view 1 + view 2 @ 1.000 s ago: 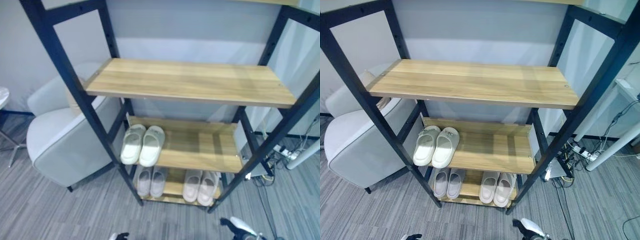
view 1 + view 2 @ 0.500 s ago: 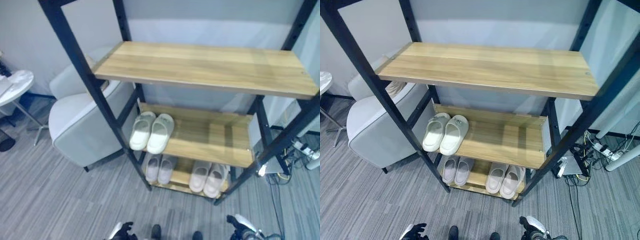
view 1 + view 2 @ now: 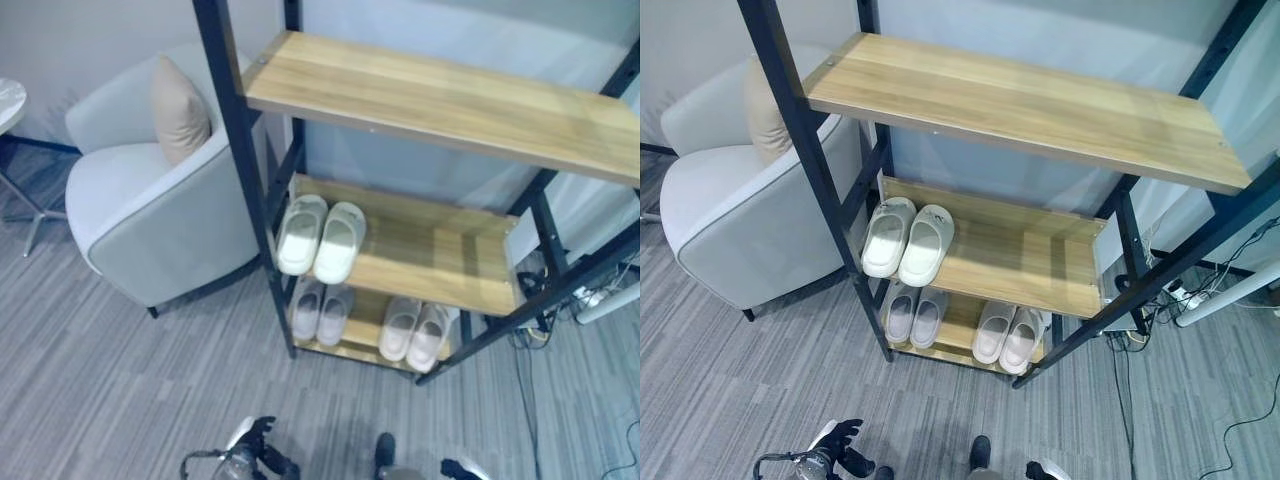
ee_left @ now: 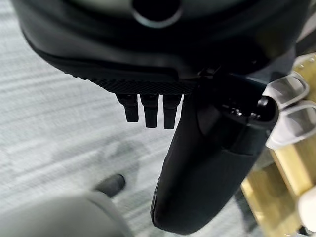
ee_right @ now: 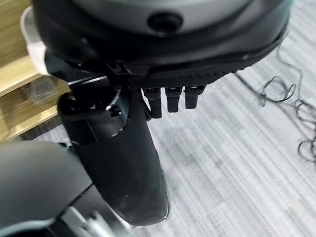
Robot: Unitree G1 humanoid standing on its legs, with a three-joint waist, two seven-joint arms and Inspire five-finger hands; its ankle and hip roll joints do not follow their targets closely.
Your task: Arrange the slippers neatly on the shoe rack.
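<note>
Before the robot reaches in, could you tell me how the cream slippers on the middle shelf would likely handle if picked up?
The cream moulded slippers look thick and rounded like foam, so probably light and slightly squashy. Their smooth surface may be slippery. Lying flat on the wooden middle shelf, they should slide rather than tip.

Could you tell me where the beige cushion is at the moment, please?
The beige cushion stands propped against the back of the grey armchair, on the left of both eye views, just beside the shoe rack and its black left front post.
</note>
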